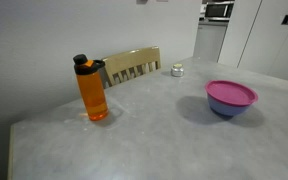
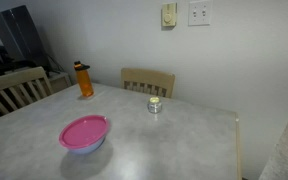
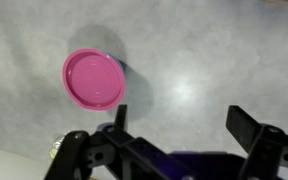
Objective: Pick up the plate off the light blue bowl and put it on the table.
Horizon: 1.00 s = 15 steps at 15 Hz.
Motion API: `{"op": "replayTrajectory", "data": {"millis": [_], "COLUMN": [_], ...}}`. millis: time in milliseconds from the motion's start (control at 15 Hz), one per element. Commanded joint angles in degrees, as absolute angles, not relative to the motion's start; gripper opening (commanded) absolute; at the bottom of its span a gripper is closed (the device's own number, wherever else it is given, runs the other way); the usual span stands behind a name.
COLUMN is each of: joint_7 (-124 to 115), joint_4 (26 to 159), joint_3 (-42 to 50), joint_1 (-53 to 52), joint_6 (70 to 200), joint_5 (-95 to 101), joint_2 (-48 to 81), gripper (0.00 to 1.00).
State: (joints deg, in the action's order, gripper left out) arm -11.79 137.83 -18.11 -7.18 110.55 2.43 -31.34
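Robotiq gripper (image 3: 176, 114) hangs above the table (image 3: 214, 50) with its two dark fingers (image 3: 246, 128) spread wide and nothing between them; it touches nothing. It shows only in the wrist view and appears in neither exterior view, so the arm looks to be well back from the work.

Below and off to one side of the gripper in the wrist view lies the plate (image 3: 92, 78), magenta-pink and round, seen from above. It is not centred between the fingers. In both exterior views the plate (image 1: 230, 93) rests rim-up on top of the light blue bowl (image 1: 229, 109), covering its mouth like a lid, with only the bowl's side (image 2: 88, 147) showing under it. Bowl and plate stand on the grey mottled tabletop with bare surface all round.

Farther off, a small jar (image 2: 154, 104) stands near the table's far edge, and an orange bottle (image 1: 93, 90) with a dark cap stands well apart from the bowl. Beyond the edge a wooden chair (image 2: 147, 81) is pushed in against the pale wall.

By my reading, the task is at its very start: no grasp has been made and the plate is not yet lifted. Left to do are centring over the plate, descending, gripping its rim, lifting it clear of the bowl and setting it on bare table.
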Motion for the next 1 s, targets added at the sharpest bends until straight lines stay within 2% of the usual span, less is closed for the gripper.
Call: {"op": "replayTrajectory", "data": {"millis": [0,333,933], "joint_7": [-12.37,-12.42,-10.57], "joint_4": [137.69,138.32,140.10], "joint_3": [-17.06,-15.67,-9.20], "joint_1": [-8.46,-7.24,-6.02], "joint_6": [110.37,109.95,118.62], "joint_5": [3.09,3.27,1.44], "joint_2": [-31.08,-29.69,-21.28], "gripper": [1.00,1.00,1.00]}}
